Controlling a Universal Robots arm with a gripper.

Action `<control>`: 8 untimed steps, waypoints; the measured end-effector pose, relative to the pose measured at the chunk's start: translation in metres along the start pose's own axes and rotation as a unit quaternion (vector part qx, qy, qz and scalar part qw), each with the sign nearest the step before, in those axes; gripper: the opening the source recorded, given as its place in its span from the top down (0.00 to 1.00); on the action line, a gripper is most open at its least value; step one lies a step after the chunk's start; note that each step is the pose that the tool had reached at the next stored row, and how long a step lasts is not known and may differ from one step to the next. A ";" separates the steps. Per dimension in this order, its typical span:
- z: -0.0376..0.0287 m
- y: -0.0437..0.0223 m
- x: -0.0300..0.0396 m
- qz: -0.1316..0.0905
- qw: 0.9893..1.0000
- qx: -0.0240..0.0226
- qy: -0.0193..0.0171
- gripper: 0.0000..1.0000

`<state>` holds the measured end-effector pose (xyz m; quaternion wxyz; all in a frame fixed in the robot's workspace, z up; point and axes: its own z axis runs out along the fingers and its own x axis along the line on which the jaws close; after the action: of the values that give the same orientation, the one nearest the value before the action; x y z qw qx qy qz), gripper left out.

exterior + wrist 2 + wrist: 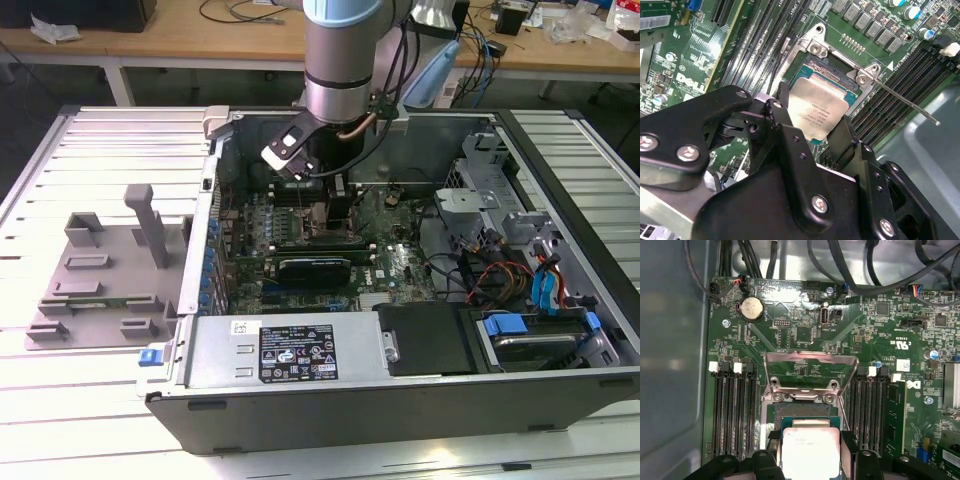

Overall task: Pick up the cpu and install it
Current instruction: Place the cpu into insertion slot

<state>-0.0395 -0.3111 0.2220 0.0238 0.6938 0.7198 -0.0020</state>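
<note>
The black two-fingered gripper (814, 124) is clamped on opposite edges of the small square silvery-topped cpu (824, 107). I'm holding the chip right over the open black socket (832, 66) on the green motherboard (805, 332), with the hinged metal load plate (810, 360) raised. I judge this the seating step, and it calls for lowering squarely with corners matched.

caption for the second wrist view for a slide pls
Gripper holds the cpu over the open motherboard socket.

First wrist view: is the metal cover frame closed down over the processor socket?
No, the cover frame stands swung open, leaving the socket uncovered next to the cpu.
</note>
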 end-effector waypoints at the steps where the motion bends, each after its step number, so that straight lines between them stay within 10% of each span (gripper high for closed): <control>1: 0.0011 0.0002 0.0001 0.000 1.000 0.000 0.000 0.45; 8: 0.0108 0.0004 0.0049 0.001 1.000 0.006 0.000 0.45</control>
<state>-0.0389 -0.3066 0.2110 0.0196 0.6944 0.7193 -0.0062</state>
